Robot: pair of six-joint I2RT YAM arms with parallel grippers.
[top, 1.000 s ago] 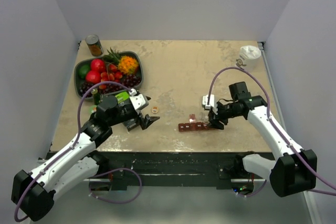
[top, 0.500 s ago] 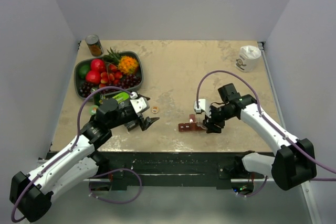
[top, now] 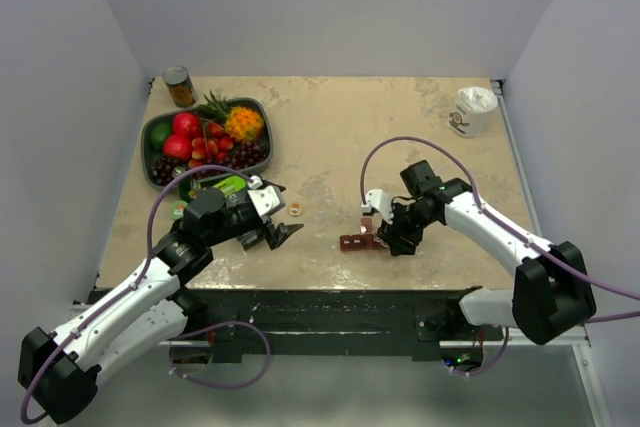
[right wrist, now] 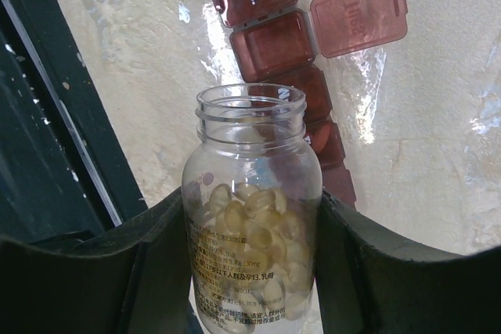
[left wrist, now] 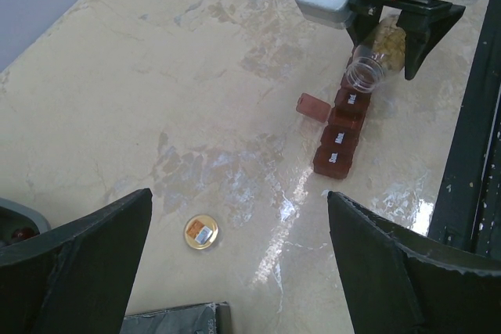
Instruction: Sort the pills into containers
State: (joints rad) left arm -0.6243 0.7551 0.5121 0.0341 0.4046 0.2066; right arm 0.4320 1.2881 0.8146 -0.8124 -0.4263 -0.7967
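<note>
My right gripper [right wrist: 252,271] is shut on a small clear uncapped bottle [right wrist: 252,217] full of tan pills [right wrist: 258,224]. The bottle is tilted, its mouth over the dark red-brown pill organizer [right wrist: 274,44], right by a compartment whose lid [right wrist: 360,12] stands open. In the top view the right gripper [top: 385,234] is at the strip [top: 356,242] near the table's front edge. In the left wrist view the bottle [left wrist: 374,56] hangs over the strip [left wrist: 340,138]. My left gripper [top: 278,234] is open and empty, to the left of the strip.
A small gold bottle cap [left wrist: 200,233] lies on the table in front of the left gripper; it also shows in the top view [top: 295,209]. A grey-green fruit bowl [top: 152,129] and a metal can [top: 179,85] stand at the back left. A white cup [top: 473,110] stands at the back right.
My right gripper has moved down toward the strip with the bottle and tilted it over the compartments. The left arm has barely moved.
</note>
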